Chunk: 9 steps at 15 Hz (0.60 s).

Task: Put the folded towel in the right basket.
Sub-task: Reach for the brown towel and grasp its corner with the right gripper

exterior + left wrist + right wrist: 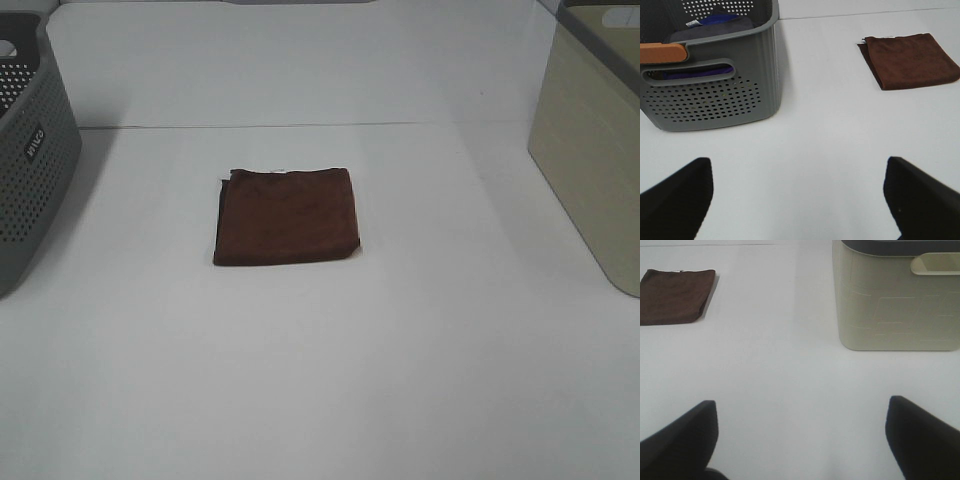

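Observation:
A folded brown towel [287, 216] lies flat in the middle of the white table. It also shows in the left wrist view [912, 60] and in the right wrist view [676, 296]. The right basket [592, 140] is beige with a dark rim, at the table's right edge; it also shows in the right wrist view [897, 300]. My left gripper [797, 197] is open and empty, far from the towel. My right gripper [800, 437] is open and empty, short of the towel and the beige basket. Neither arm shows in the exterior view.
A grey perforated basket [30, 160] stands at the left edge. In the left wrist view it [715, 95] holds dark blue and grey cloth [710, 27] and has an orange handle [662, 51]. A seam [300, 125] crosses the table behind the towel.

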Tool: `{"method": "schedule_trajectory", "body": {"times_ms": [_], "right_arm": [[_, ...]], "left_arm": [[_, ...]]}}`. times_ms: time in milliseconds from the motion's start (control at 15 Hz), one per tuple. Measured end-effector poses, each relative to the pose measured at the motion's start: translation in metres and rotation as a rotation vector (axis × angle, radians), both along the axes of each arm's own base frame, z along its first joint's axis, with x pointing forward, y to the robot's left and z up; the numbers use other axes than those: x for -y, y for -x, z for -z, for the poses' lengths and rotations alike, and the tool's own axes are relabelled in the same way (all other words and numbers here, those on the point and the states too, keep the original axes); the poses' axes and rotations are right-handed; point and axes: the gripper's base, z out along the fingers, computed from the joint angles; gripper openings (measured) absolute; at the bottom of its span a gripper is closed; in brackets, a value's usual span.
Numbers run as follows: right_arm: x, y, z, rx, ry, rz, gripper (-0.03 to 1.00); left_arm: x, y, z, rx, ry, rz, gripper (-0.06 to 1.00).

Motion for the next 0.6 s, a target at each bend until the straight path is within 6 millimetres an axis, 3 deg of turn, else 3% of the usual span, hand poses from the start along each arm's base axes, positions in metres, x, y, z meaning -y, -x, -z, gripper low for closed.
{"method": "schedule_trajectory", "body": {"times_ms": [600], "right_arm": [[0.0, 0.0, 0.0, 0.0, 0.0, 0.0, 0.85]], "left_arm": [[0.0, 0.0, 0.0, 0.0, 0.0, 0.0, 0.88]]}}
